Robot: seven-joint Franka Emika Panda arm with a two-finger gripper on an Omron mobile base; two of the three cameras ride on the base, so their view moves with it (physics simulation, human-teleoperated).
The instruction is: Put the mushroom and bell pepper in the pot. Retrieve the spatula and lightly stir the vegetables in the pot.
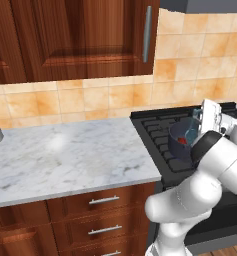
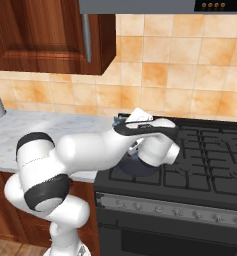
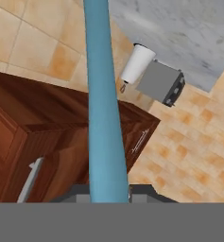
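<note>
Hand view shows the gripper [image 3: 107, 196] closed on the teal spatula [image 3: 102, 94], whose long handle runs straight out from the fingertips, while the left base view shows it dipping into the pot [image 1: 182, 141] just below the hand.

Counting what is showing on and around the stove

One pot [image 1: 182, 141] is sitting on one black stove [image 1: 155, 131], with one red bell pepper [image 1: 182, 142] lying inside it and one teal spatula [image 3: 103, 118] reaching in. One marble counter [image 1: 65, 155] is running beside the stove, and three drawer handles [image 1: 104, 200] are showing below it. One wall cabinet [image 1: 70, 37] is hanging above with one long handle [image 1: 147, 34]. One white roll [image 3: 137, 64] and one grey box [image 3: 160, 84] are standing together on the counter.
</note>
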